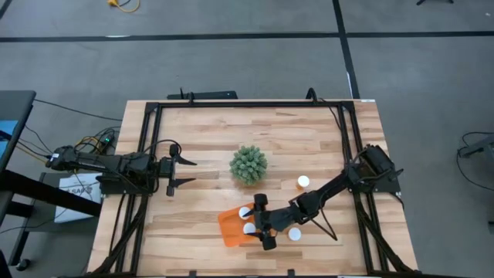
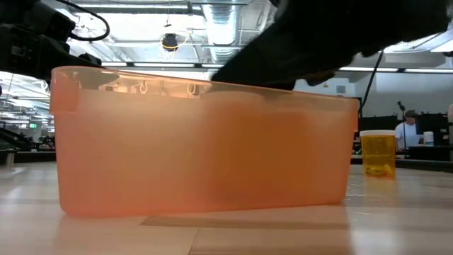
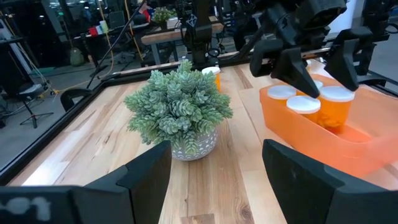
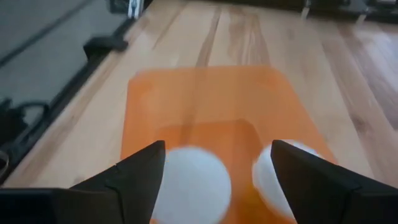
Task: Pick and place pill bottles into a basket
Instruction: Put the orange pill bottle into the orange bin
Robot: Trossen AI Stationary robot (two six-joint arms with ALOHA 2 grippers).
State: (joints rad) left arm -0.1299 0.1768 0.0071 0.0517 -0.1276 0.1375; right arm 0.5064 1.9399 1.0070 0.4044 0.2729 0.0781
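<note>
The orange basket [image 1: 230, 229] lies on the table near its front edge, and it also shows in the left wrist view [image 3: 367, 146]. White-capped pill bottles stand upright in it [image 3: 304, 106], [image 3: 336, 94], [image 3: 281, 92]. My right gripper [image 1: 258, 222] hovers over the basket, fingers open and pointing left and slightly down, empty; two white caps [image 4: 194, 183] show below its fingers [image 4: 217, 155]. One bottle [image 1: 303, 182] stands on the table right of the plant, and another [image 1: 294, 233] stands by the basket under my right arm. My left gripper [image 1: 187, 173] waits open at the table's left.
A green spiky plant in a small pot [image 1: 248, 165] stands mid-table, just beyond the basket. A black frame [image 1: 231, 105] runs around the table top. In the low view the basket wall [image 2: 205, 152] fills the front, with a bottle [image 2: 377, 152] to its right.
</note>
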